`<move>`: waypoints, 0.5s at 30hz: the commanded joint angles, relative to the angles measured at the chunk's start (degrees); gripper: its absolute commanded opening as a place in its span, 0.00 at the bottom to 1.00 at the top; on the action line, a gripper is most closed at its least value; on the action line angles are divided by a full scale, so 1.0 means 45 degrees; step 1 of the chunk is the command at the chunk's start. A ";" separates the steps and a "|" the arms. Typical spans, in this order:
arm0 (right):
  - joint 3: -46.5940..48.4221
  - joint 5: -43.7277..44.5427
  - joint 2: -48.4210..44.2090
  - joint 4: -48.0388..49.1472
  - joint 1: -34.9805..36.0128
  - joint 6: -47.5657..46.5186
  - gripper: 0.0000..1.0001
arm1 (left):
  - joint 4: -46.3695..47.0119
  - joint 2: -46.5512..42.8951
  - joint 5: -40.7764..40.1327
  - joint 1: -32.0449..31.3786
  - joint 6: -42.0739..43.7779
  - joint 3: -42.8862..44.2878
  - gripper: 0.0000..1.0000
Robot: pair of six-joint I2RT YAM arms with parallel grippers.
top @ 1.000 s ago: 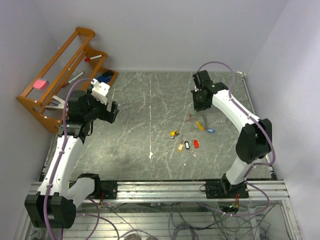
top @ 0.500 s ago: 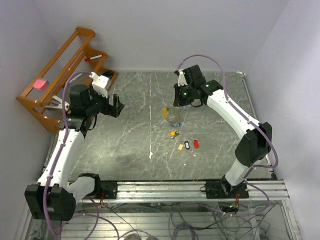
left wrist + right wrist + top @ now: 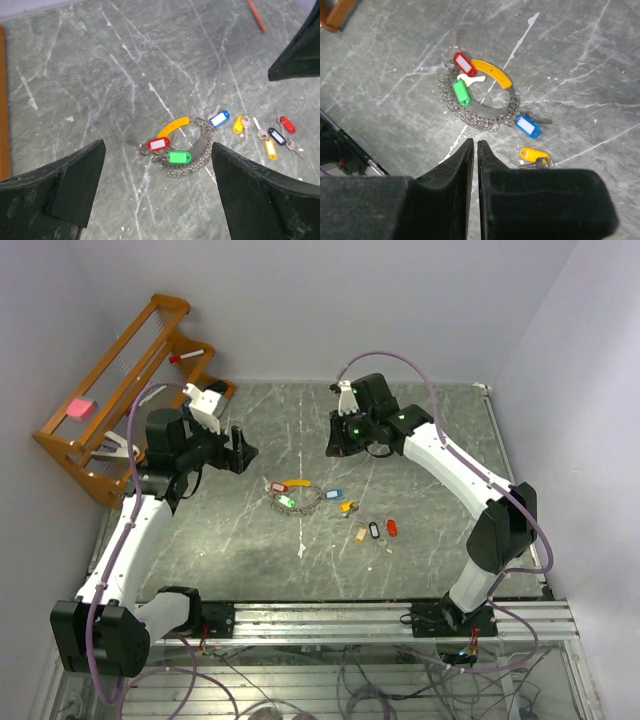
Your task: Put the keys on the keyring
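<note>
Four keys (image 3: 374, 530) with yellow, black and red tags lie loose on the counter (image 3: 200, 550), scattered a little toward its right edge and near edge from the middle. Just beside them, about mid-counter, sits the keyring (image 3: 296, 496). Red, green and blue tags appear to be on it already. Its long axis runs roughly parallel to the near edge, and the orange band (image 3: 297, 483) arches along the side facing the far edge.

The left gripper (image 3: 243, 448) is released, jaws spread wide and empty. The keyring lies from it toward the right and near edges, and the wrist view frames the keyring squarely between the fingers. The right gripper (image 3: 334, 443) is clenched on nothing, with the keyring toward the left and near edges from it. Both hover about equally near, but the left seems better lined up to take the keyring.
</note>
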 commanded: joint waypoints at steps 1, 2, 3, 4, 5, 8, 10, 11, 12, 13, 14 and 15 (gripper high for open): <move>-0.0573 0.0826 0.0605 -0.0103 0.0664 -0.0906 0.14 | -0.0394 -0.0187 -0.1799 -0.0028 -0.0024 0.0183 0.97; -0.0775 0.1000 0.0699 0.0082 0.0891 -0.1052 0.20 | -0.0648 -0.0257 -0.2711 0.0017 -0.0076 0.0297 0.97; -0.0915 0.1190 0.0861 0.0220 0.1158 -0.1386 0.25 | -0.0844 -0.0317 -0.3733 0.0140 -0.0191 0.0403 0.97; -0.0986 0.1329 0.1041 0.0343 0.1483 -0.1602 0.30 | -0.1061 -0.0398 -0.4610 0.0227 -0.0279 0.0516 0.97; -0.1010 0.1424 0.1236 0.0445 0.1652 -0.1802 0.33 | -0.1276 -0.0462 -0.5462 0.0324 -0.0336 0.0581 0.97; -0.0765 0.1290 0.1940 0.0500 0.1971 -0.2174 0.37 | -0.2009 -0.0623 -0.7271 0.0571 -0.0612 0.0874 0.97; -0.0330 0.1274 0.2460 0.0279 0.2151 -0.2317 0.37 | -0.2476 -0.0704 -0.7890 0.0743 -0.0799 0.0962 0.96; -0.0008 0.1244 0.2669 0.0220 0.2246 -0.2392 0.37 | -0.2730 -0.0725 -0.8228 0.0852 -0.0894 0.1002 0.96; 0.0167 0.1252 0.2858 0.0206 0.2358 -0.2433 0.37 | -0.2962 -0.0747 -0.8517 0.0961 -0.1014 0.1031 0.96; 0.0284 0.1337 0.2985 0.0262 0.2470 -0.2403 0.37 | -0.3179 -0.0749 -0.8770 0.1104 -0.1097 0.1049 0.96; 0.0357 0.1401 0.3110 0.0333 0.2603 -0.2371 0.37 | -0.3372 -0.0735 -0.8887 0.1200 -0.1151 0.1066 0.96; 0.0489 0.1480 0.3263 0.0408 0.2696 -0.2332 0.37 | -0.3591 -0.0714 -0.8931 0.1378 -0.1160 0.1103 0.95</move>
